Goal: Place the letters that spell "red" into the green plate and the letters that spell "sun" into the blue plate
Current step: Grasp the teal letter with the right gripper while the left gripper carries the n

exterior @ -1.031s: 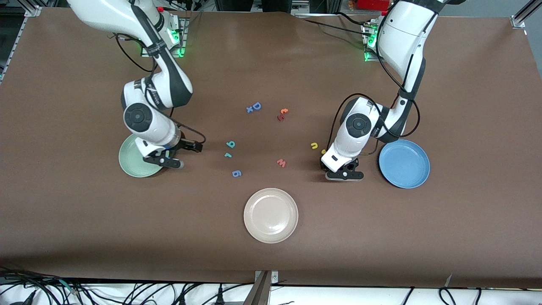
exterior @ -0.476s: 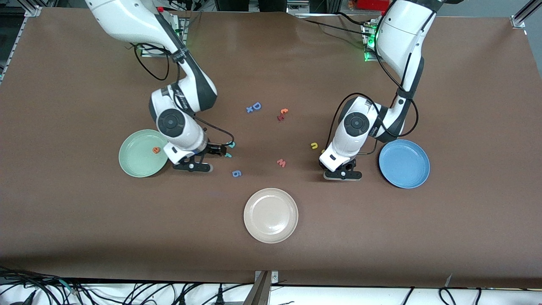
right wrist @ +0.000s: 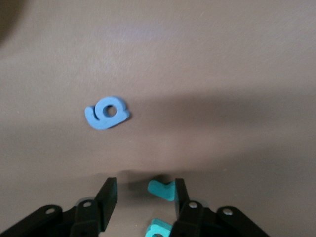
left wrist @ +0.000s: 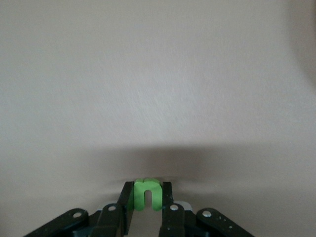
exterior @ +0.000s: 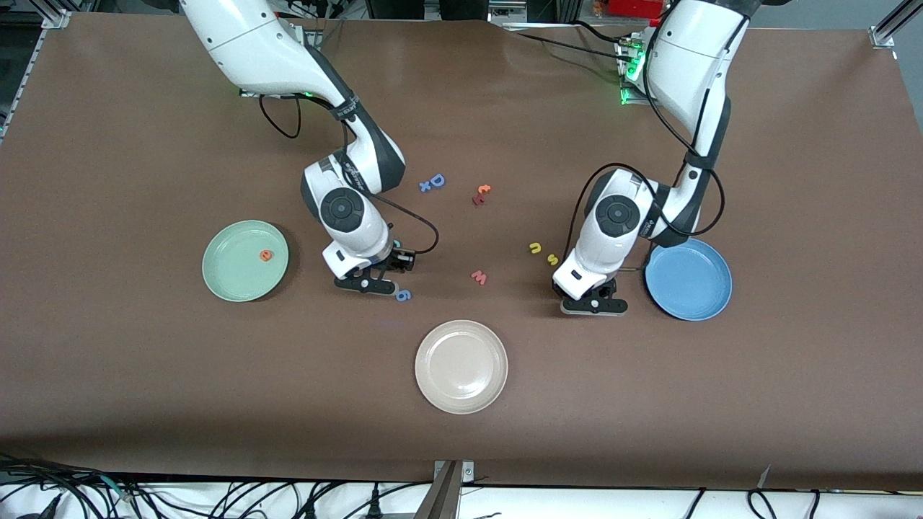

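My left gripper [left wrist: 148, 190] is shut on a green u/n-shaped letter [left wrist: 148, 194], low over the table beside the blue plate [exterior: 689, 279]; in the front view the left gripper [exterior: 593, 304] hides that letter. A yellow "u" [exterior: 534, 248] and a yellow "s" [exterior: 553, 259] lie by that arm. My right gripper [right wrist: 144, 187] stands open over a small teal "r" [right wrist: 163, 190], which touches one finger. A teal "d" [right wrist: 160, 228] lies just under the hand. From the front the right gripper [exterior: 366, 282] covers the "r" and part of the "d". An orange "e" [exterior: 267, 254] lies in the green plate [exterior: 231, 277].
A blue "g" [exterior: 403, 295] lies right beside the right gripper. A pinkish "w" [exterior: 479, 277] sits mid-table. A blue "D" [exterior: 436, 180] and orange-red letters [exterior: 481, 194] lie nearer the arms' bases. A cream plate [exterior: 461, 382] stands nearest the front camera.
The right arm left the green plate, with the orange "e" now lying in it, and came over the teal letters, its jaws narrowing. The left gripper shut on the green letter and shifted slightly.
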Tool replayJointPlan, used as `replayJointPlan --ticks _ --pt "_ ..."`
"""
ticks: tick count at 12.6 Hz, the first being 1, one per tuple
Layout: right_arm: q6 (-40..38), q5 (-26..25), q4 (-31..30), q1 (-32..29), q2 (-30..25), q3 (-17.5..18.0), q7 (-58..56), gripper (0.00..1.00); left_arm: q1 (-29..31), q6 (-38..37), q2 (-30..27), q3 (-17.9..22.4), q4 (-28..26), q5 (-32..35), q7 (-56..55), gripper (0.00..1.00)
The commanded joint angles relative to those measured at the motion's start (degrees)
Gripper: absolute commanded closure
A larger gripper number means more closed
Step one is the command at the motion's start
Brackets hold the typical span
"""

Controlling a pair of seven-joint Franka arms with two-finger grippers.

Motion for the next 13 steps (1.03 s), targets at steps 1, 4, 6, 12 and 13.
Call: replayJointPlan --ticks 1,4,6,12,13 --pt "0.17 0.04 1.42 0.61 1.22 -0.34 0.86 0.45 0.09 -3.29 -2.26 2.59 0.38 -0.11 8.77 0.94" --pt "-0.27 -0.14 1.15 0.52 0.87 -0.60 0.59 0.45 4.21 -7.68 -4.90 2.86 -0.50 -1.17 18.17 0.86" --pt "-0.62 -0.22 1.15 0.43 0.52 -1.04 0.51 0.45 6.85 -8.57 -7.09 2.86 -2.51 -2.04 24.06 0.86" --pt "-1.59 -0.40 -0.60 0.87 0.08 -1.84 0.68 0.45 15.81 -11.65 -13.95 2.60 -10.51 -2.31 39.18 0.86" --pt "-1.59 -0.40 -0.69 0.87 0.08 -1.84 0.60 0.46 17.05 -11.65 -13.96 2.60 -11.82 -2.31 40.60 0.86"
